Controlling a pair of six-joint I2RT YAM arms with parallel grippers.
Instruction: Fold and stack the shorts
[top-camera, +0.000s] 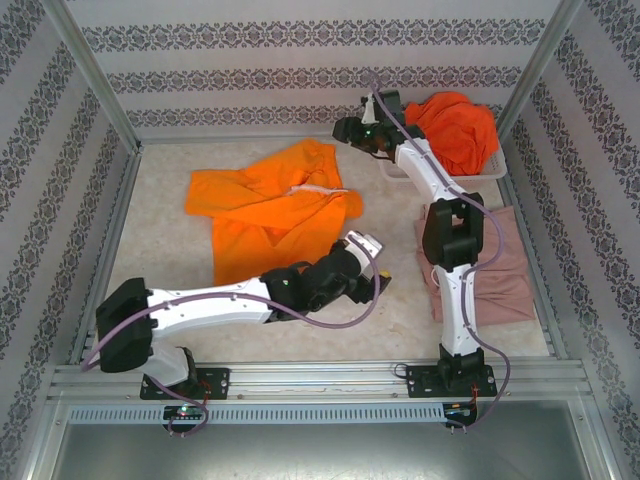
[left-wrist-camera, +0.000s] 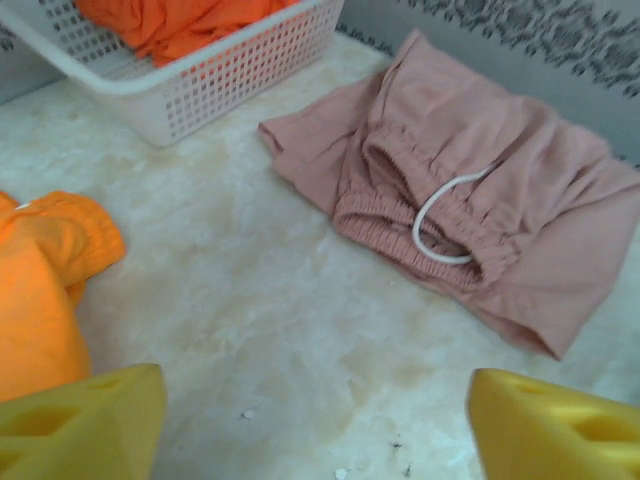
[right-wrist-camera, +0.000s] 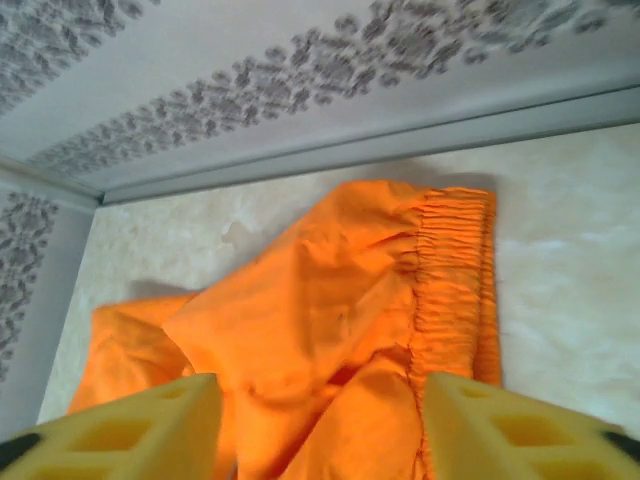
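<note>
Pale surface (top-camera: 165, 245): pink shorts (top-camera: 512, 272) roughly folded, orange shorts (top-camera: 270, 205) unfolded, more in basket (left-wrist-camera: 230, 80); left pincer (left-wrist-camera: 315, 435), right pincer (right-wrist-camera: 320, 425) apart, empty.

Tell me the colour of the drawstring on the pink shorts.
The drawstring is white; the left wrist view shows it best.

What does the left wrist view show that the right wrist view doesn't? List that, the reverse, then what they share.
Left wrist, not right: the pink shorts with a white drawstring, and the white mesh basket holding orange cloth. Right wrist, not left: the corner where two walls meet. Both: the orange shorts, pale tabletop, patterned wall, plus the open left end effector and right end effector respectively.
</note>
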